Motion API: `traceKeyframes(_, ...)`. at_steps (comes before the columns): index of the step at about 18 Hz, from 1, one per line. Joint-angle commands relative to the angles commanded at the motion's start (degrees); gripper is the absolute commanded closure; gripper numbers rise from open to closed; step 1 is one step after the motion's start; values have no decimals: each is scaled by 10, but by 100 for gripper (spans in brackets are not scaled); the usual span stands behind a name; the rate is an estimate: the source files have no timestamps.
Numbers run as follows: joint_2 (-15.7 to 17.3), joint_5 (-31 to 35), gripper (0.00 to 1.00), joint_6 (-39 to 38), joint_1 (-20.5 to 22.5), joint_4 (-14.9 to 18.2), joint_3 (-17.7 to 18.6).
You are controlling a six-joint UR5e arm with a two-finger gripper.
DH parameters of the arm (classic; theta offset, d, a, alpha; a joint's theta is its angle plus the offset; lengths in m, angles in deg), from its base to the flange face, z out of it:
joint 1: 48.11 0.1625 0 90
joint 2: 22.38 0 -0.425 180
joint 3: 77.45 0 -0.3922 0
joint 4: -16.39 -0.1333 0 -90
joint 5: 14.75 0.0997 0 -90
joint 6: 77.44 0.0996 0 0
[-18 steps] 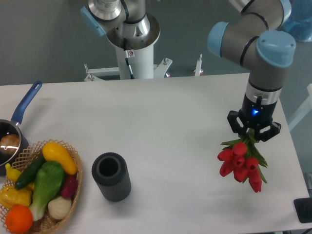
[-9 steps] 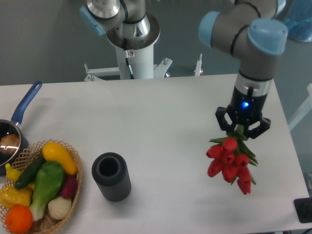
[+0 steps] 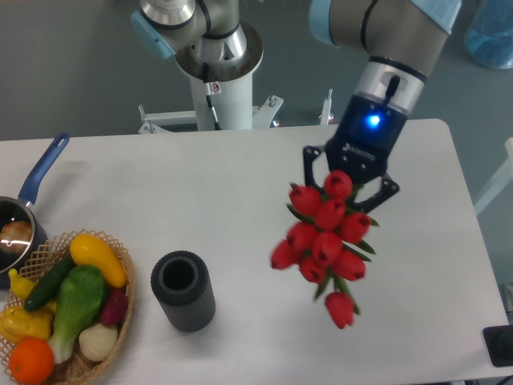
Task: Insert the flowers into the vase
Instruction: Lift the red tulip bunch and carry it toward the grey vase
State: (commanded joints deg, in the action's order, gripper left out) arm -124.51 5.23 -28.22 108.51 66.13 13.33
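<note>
The flowers (image 3: 325, 241), a bunch of red tulip buds with green leaves, hang in the air over the table's right half. My gripper (image 3: 349, 180) is shut on their stems, just above the buds; the stems themselves are hidden behind the buds and fingers. The vase (image 3: 183, 290), a dark ribbed cylinder with an open round mouth, stands upright on the table at the lower left, well to the left of the bunch.
A wicker basket (image 3: 122, 309) of toy vegetables sits at the left edge beside the vase. A blue-handled saucepan (image 3: 36, 183) lies behind it. The robot's white base column (image 3: 218, 88) stands at the table's back edge.
The gripper has carried the flowers leftward and up, nearer the camera, so the bunch looks bigger and hangs closer to the vase. The vase has stayed put.
</note>
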Motion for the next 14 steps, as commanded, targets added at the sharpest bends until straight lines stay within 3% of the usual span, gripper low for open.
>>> traceKeyframes(9, 2, -173, 100, 15, -7, -10, 34)
traceKeyframes(12, 4, -193, 100, 18, -20, -12, 35)
traceKeyframes(14, -16, -201, 100, 60, -40, -16, 35)
